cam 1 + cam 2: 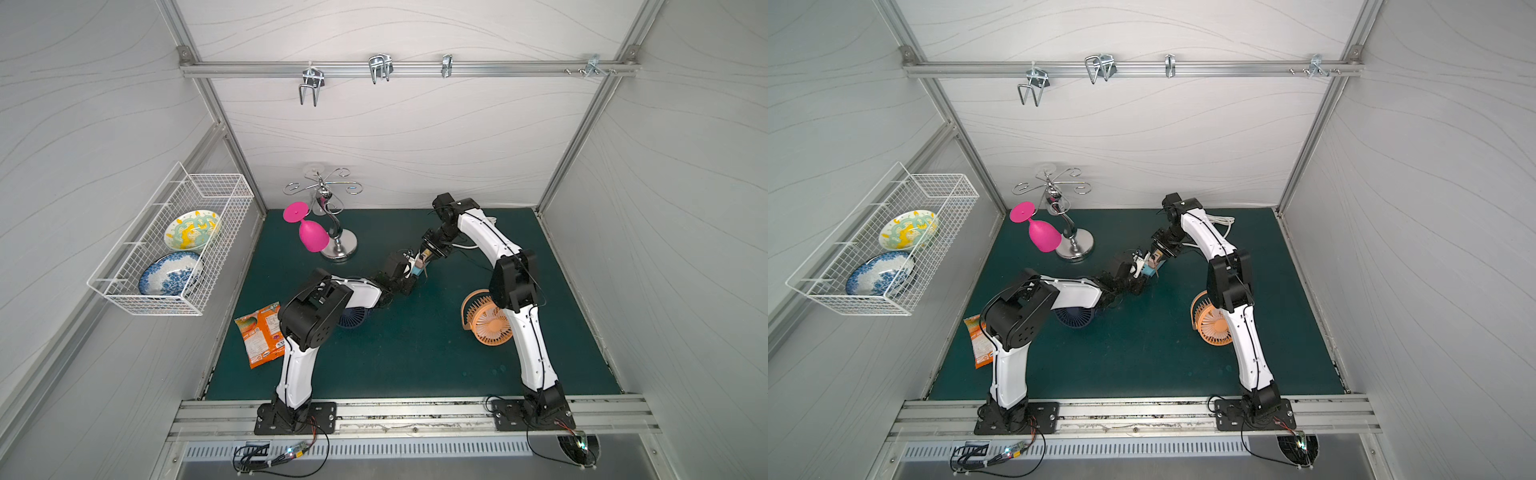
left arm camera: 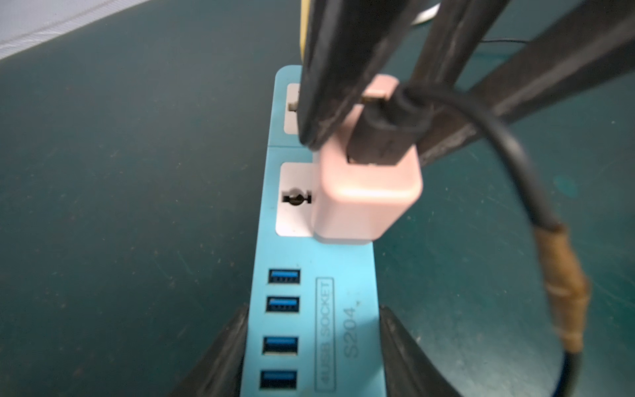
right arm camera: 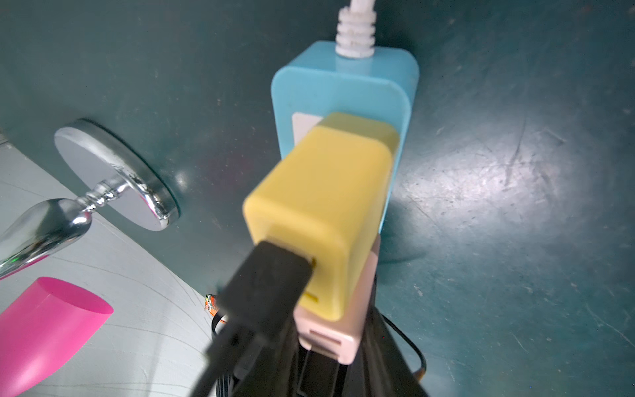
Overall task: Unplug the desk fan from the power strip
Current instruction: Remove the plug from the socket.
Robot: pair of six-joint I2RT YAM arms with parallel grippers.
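Note:
The light-blue power strip [image 2: 309, 292] lies mid-mat, and my left gripper [image 2: 312, 330] is shut on its USB end. A pink adapter [image 2: 364, 199] with a black cable sits on the nearer socket, and my right gripper [image 3: 330, 347] is shut on it. A yellow adapter [image 3: 319, 192] with its own black plug fills the socket by the white cord [image 3: 354, 34]. An orange desk fan [image 1: 484, 322] stands beside my right arm. A dark-blue fan [image 1: 352, 322] lies partly under my left arm. I cannot trace which cable leads to which fan.
A chrome glass rack [image 1: 338, 245] holding a pink glass [image 1: 311, 237] stands at the back left of the mat. An orange snack bag [image 1: 262, 332] lies near the left arm's base. A wire basket [image 1: 166, 249] with two plates hangs on the left wall.

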